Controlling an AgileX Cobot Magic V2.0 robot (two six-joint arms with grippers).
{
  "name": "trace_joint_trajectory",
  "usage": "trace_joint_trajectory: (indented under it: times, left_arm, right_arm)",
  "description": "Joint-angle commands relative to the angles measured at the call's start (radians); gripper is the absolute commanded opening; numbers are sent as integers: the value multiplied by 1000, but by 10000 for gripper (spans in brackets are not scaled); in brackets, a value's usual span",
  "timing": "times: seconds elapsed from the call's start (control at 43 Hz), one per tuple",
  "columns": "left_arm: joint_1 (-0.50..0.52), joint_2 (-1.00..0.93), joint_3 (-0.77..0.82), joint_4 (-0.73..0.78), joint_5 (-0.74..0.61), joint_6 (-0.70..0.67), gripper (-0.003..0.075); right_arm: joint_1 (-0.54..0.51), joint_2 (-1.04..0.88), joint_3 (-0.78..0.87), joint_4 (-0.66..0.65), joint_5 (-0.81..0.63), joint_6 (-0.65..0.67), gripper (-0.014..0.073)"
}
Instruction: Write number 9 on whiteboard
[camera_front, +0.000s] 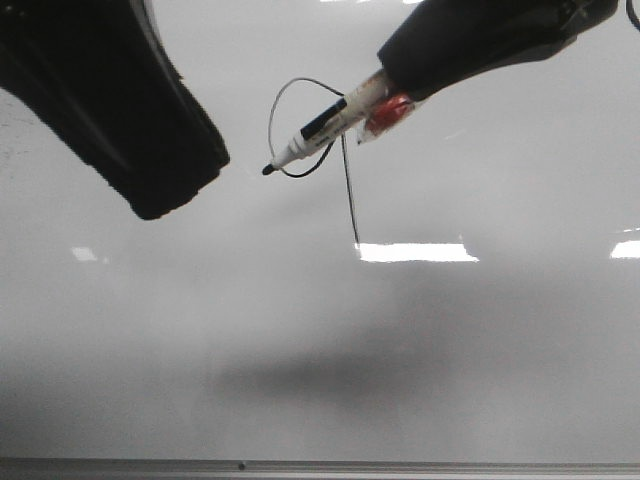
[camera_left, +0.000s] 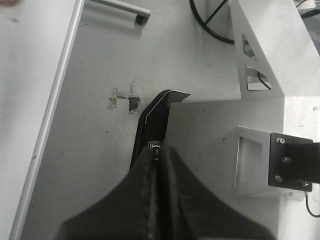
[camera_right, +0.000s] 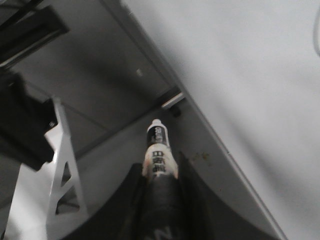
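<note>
Here I see the number 9 (camera_front: 345, 190) drawn in thin black line on the whiteboard (camera_front: 320, 340); its open loop sits at the upper part of the figure and its long, slightly slanted stem runs down from the loop to end right at a bright rectangular light reflection (camera_front: 417, 252). The right gripper (camera_front: 405, 95) is clenched on a marker (camera_front: 325, 122), which angles away from it with the dark tip just beside the loop's lower edge; I cannot tell whether the tip touches the board or hangs just above it. In the right wrist view the marker (camera_right: 159, 157) pokes out between the dark fingers (camera_right: 190, 200), printed label facing the camera, with the whiteboard (camera_right: 250, 75) and its thin metal edge strip (camera_right: 200, 125) alongside. The left gripper (camera_front: 150, 130) hovers over the board on the other side of the 9 from the right one, well clear of the line; from its wrist view its fingers (camera_left: 170, 200) lie pressed together with nothing between them, over a grey floor (camera_left: 95, 150) beside the whiteboard's edge (camera_left: 50, 115); a scrap of tape (camera_left: 125, 100) is stuck to that floor.
</note>
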Motion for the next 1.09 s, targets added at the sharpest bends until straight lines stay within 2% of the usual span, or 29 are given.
trace_joint_trajectory:
  times: [0.0,0.046,0.209,0.279,0.511,0.906,0.999,1.069]
  left_arm:
    - [-4,-32,-38,-77,-18,-7,45]
    - [-4,-32,-46,-80,-8,-7,98]
    - [-4,-32,-84,-80,-15,-7,404]
    - [-4,-32,-86,-94,-31,2,459]
    - [-5,-32,-86,-110,-56,49,410]
    - [-5,-32,-86,-110,-45,50,405]
    - [-5,-32,-86,-110,-45,50,358]
    - [-5,-32,-86,-110,-45,50,293]
  right_arm:
    - [-3,-33,-46,2,109,-18,-58]
    - [-3,-33,-46,-9,124,-13,-58]
    - [3,-33,-46,-12,211,0,-58]
    - [22,-33,-46,1,230,4,-58]
    - [158,-33,-52,34,230,9,-58]
    - [170,-47,-95,75,230,29,-58]
    - [170,-51,-95,73,230,29,-58]
    - [170,-51,-95,73,230,29,-58]
